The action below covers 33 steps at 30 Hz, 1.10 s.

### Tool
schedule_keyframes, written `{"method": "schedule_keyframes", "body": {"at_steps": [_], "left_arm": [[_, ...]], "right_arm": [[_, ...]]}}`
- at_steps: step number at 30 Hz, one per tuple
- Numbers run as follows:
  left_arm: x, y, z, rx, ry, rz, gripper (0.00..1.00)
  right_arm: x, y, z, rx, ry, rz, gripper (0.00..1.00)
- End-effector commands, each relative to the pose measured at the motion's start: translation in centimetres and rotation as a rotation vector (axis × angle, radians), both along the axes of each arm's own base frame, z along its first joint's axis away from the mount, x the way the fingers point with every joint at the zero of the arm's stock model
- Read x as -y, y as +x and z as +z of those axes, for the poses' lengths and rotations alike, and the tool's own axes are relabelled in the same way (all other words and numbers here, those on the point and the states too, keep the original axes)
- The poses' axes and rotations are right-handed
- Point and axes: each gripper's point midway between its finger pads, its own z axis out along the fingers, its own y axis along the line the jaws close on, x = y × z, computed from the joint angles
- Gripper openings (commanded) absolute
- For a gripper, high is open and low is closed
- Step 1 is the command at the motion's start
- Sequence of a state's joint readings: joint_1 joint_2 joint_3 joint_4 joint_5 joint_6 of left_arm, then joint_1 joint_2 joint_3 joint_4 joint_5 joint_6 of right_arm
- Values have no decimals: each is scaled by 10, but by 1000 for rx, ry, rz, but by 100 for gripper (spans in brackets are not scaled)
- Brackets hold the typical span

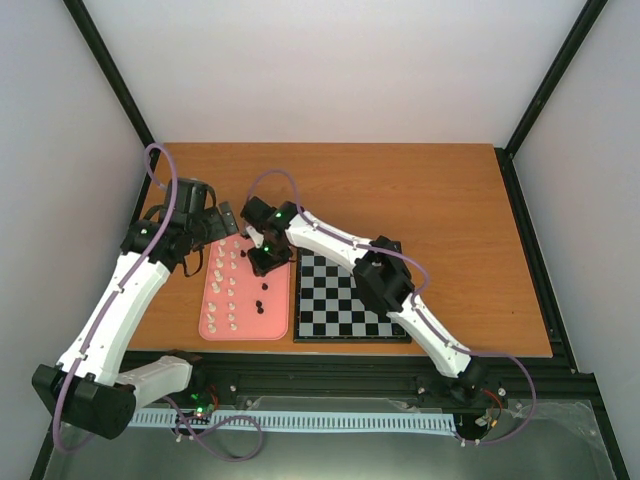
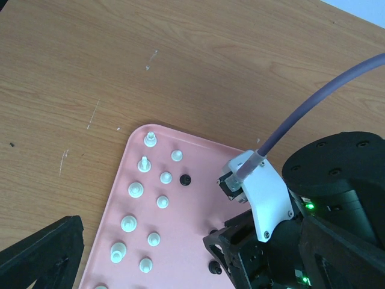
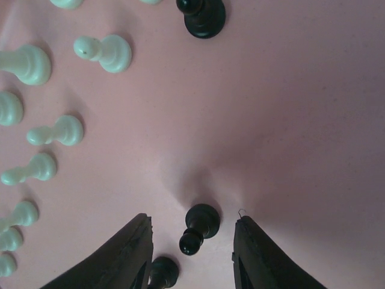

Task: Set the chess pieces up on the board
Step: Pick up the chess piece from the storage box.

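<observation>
The pink tray holds several white pieces on its left side and a few black pieces on its right. The checkered board lies to the right of the tray, and no pieces show on it. My right gripper is low over the tray's far right part. In the right wrist view it is open, with a black pawn standing between its fingers, untouched. A second black piece stands by the left finger. My left gripper hovers open and empty over the tray's far left corner.
The left wrist view shows the right arm's wrist close by, over the tray, with white pieces in two columns and a black piece. Bare wooden table lies behind the tray and board. Black frame posts stand at the sides.
</observation>
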<state>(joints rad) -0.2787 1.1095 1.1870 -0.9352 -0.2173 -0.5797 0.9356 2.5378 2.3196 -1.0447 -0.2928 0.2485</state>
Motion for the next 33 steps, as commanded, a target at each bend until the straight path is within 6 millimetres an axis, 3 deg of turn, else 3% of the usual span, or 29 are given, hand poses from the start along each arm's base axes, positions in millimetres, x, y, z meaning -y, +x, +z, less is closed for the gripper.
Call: {"method": "schedule_keyframes", "body": {"at_steps": [1, 9, 20, 24, 28, 33], "left_arm": [[-6, -3, 12, 33, 10, 13, 100], [-6, -4, 10, 28, 11, 18, 100], [-5, -2, 7, 21, 6, 16, 100], [-5, -2, 6, 20, 9, 17, 100], [-6, -2, 8, 27, 14, 19, 100], [-6, 0, 10, 35, 15, 18, 100]], "right_arm": [[-7, -4, 1, -8, 6, 16, 42], [-3, -4, -7, -12, -22, 17, 27], [1, 0, 2, 24, -35, 17, 4], [4, 9, 23, 89, -27, 6, 3], [15, 20, 63, 155, 10, -35, 3], [56, 27, 97, 192, -7, -115, 3]]}}
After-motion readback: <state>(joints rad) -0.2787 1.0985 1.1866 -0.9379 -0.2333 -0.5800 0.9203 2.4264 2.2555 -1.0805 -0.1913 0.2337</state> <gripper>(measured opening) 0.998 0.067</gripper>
